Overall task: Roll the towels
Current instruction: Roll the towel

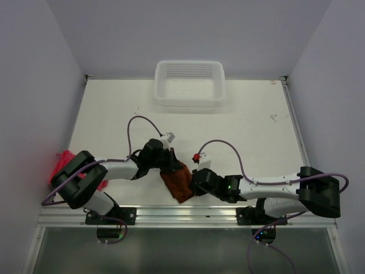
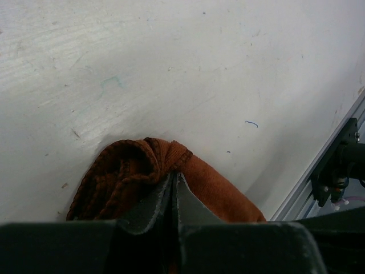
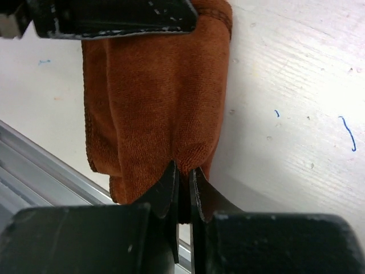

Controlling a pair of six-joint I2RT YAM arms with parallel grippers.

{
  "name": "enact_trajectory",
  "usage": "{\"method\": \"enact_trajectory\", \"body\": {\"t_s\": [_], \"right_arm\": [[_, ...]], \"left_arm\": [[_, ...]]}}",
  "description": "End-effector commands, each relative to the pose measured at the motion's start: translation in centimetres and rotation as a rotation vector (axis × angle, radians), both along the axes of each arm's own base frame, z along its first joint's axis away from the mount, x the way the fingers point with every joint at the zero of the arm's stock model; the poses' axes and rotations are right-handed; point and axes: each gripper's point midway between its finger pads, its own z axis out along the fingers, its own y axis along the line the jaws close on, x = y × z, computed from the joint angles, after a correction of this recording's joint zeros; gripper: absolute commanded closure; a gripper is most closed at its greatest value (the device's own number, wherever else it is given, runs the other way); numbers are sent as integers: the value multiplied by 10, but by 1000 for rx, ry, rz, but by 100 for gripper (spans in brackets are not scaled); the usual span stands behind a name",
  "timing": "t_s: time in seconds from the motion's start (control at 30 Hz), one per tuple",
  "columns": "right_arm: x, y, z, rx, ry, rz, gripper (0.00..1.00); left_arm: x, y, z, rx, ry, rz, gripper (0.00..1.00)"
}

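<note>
Rust towel (image 1: pixel 179 184): bunched lengthwise, ribbed hem showing, on worktop (image 1: pixel 251 131).
My left gripper (image 2: pixel 174 178): clamped on its fold.
My right gripper (image 3: pixel 185 171): pinching its other end.

walls (image 1: pixel 34 85): pale lilac; table (image 1: pixel 114 114): white, scuffed; near edge: aluminium rail (image 1: pixel 188 216)

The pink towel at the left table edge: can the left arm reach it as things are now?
Probably not right away. The left gripper is shut on the rust-brown towel, and the pink towel lies tight beside that arm's own elbow, partly hidden by it. Folding back looks awkward.
</note>
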Motion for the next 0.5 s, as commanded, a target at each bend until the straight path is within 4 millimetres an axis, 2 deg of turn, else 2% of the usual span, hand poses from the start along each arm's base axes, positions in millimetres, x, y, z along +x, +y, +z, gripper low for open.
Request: {"method": "enact_trajectory", "body": {"t_s": [0.0, 0.03, 0.07, 0.1, 0.13, 0.17, 0.2, 0.3, 0.33, 0.37, 0.43, 0.47], "right_arm": [[-1, -8, 2, -144, -79, 16, 100], [-2, -8, 2, -180, -103, 25, 100], [0, -16, 1, -241, -128, 14, 100], [9, -13, 14, -253, -184, -21, 100], [7, -12, 17, -284, -221, -22, 100], [8, -19, 13, -351, -244, -23, 100], [14, -15, 24, -363, -296, -47, 100], [13, -9, 32, -450, -393, -55, 100], [13, -13, 33, -496, -415, -51, 100], [13, -4, 34, -520, -438, -49, 100], [9, -1, 35, -584, -488, -25, 100], [7, 8, 35, -600, -503, -14, 100]], "left_arm": [[4, 31, -26, 210, 41, 64, 94], [9, 31, -21, 205, 33, 71, 92], [13, 29, -11, 189, 14, 74, 91], [19, 29, -3, 187, 3, 81, 91], [23, 29, 3, 179, -7, 87, 91], [26, 29, 12, 170, -28, 88, 89], [31, 29, 19, 167, -36, 95, 89], [37, 28, 33, 158, -56, 99, 89], [38, 27, 38, 152, -64, 99, 89], [38, 26, 41, 149, -67, 98, 89], [40, 26, 49, 138, -79, 101, 89], [40, 26, 52, 130, -86, 104, 89]]}}
